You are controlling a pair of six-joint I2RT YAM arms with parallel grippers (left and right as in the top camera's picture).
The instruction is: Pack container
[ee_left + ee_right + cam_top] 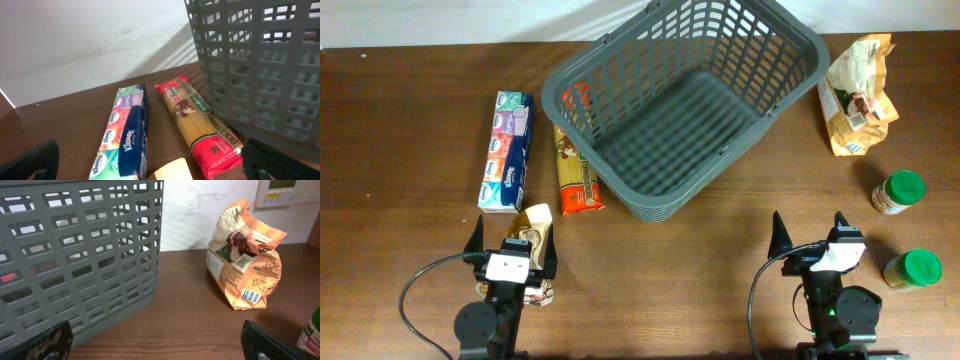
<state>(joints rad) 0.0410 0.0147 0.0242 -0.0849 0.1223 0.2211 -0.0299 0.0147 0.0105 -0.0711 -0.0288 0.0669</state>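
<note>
Two end effectors (511, 234) (809, 226), one container (700, 25)

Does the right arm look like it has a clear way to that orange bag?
Probably yes. The right gripper sits open, bare table lies between it and the orange bag, the basket stands off to the left and the two jars off to the right.

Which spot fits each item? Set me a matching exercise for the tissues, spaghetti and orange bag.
Items:
1 tissues
2 spaghetti
3 orange bag

Places:
a right of the basket
b beside the basket's left wall
c farthest left, beyond the spaghetti

Pairs: 1-c; 2-b; 3-a
</note>
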